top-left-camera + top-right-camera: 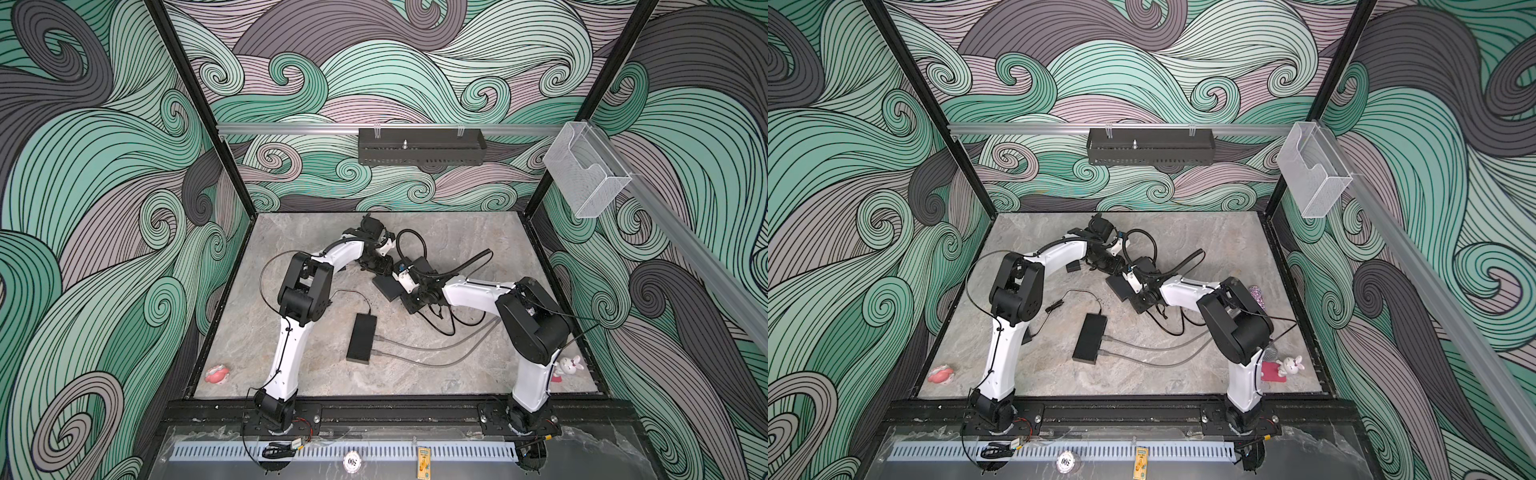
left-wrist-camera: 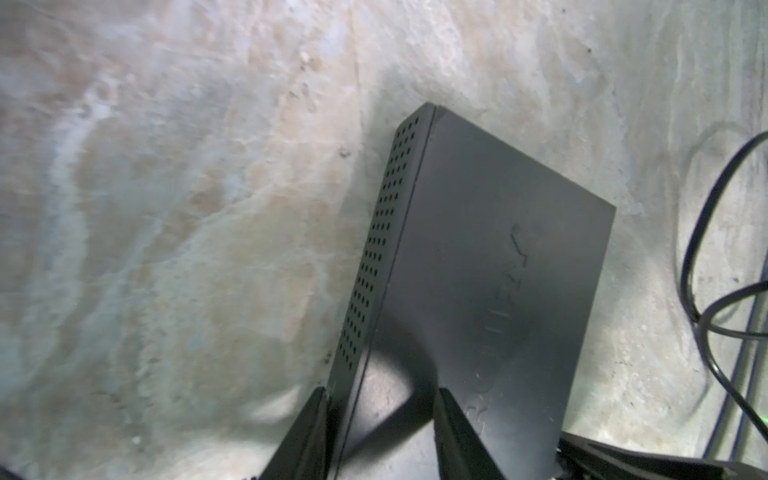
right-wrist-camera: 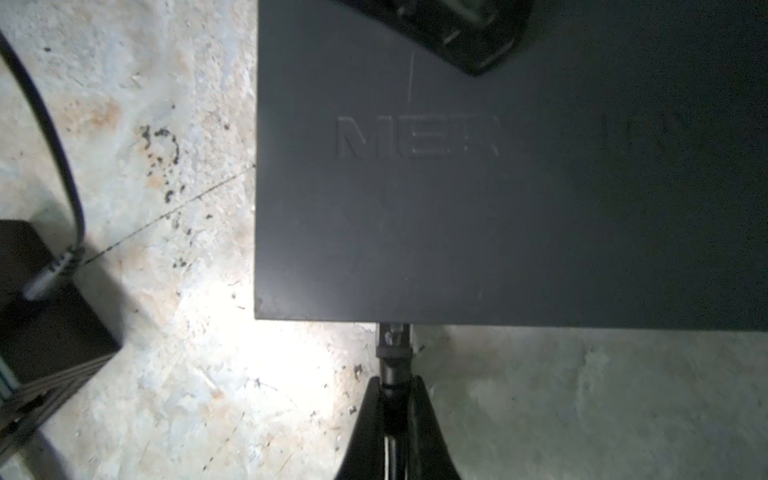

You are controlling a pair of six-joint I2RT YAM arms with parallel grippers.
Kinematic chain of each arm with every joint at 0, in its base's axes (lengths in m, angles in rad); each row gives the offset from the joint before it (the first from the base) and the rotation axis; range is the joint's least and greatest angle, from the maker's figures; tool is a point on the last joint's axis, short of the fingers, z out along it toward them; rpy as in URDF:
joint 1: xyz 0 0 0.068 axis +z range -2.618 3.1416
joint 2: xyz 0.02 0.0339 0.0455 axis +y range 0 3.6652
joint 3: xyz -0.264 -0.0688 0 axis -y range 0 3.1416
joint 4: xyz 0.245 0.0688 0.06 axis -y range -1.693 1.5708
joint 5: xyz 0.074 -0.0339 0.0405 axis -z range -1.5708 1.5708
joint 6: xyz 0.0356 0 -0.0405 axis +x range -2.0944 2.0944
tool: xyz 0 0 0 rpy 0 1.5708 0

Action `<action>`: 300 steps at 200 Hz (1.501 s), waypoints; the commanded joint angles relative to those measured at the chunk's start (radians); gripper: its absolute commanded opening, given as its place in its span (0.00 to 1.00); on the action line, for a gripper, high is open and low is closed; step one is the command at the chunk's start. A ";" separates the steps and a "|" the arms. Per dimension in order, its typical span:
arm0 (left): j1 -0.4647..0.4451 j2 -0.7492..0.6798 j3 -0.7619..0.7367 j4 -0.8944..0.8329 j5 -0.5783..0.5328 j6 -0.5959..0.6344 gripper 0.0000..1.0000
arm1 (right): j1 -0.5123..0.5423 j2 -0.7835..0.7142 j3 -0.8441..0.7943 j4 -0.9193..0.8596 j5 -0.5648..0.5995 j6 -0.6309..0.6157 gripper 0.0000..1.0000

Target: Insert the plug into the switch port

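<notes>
A narrow oblong black box (image 1: pixel 361 338) lies mid-table with two grey cables (image 1: pixel 436 347) in its right side; its free sockets are too small to make out. Apart from it, further back, lies a flat dark-grey box (image 3: pixel 498 199), the one with the switch port. My right gripper (image 3: pixel 395 380) is shut on a small black plug (image 3: pixel 392 345), whose tip meets that flat box's near edge. My left gripper (image 2: pixel 380 395) is part shut on the flat box's edge: one finger (image 2: pixel 311 419) is against the vented side, the other rests on the top face.
A thick black hose (image 1: pixel 411 245) loops behind the two wrists, and thin black cables (image 1: pixel 446 326) trail under the right arm. A pink toy (image 1: pixel 216 374) sits front left and a rabbit figure (image 1: pixel 569 365) front right. A small dark block (image 1: pixel 1073 267) lies behind the left forearm.
</notes>
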State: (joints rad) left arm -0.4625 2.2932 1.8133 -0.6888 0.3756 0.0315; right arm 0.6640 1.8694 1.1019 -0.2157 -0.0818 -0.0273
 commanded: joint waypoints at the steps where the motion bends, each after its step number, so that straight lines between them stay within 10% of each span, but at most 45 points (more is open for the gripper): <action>1: -0.111 0.085 -0.067 -0.270 0.105 0.008 0.39 | 0.004 -0.123 0.059 0.336 -0.001 -0.035 0.00; 240: -0.088 0.042 -0.061 -0.215 0.096 -0.031 0.44 | 0.018 0.021 0.018 0.317 -0.012 0.016 0.00; 300: -0.016 0.083 0.100 -0.285 0.089 -0.027 0.45 | 0.018 -0.020 -0.029 0.189 -0.058 0.000 0.23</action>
State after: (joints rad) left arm -0.4667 2.3241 1.8935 -0.7689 0.3660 0.0261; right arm 0.6750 1.8843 1.0817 -0.1738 -0.1036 -0.0196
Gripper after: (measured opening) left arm 0.447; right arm 0.165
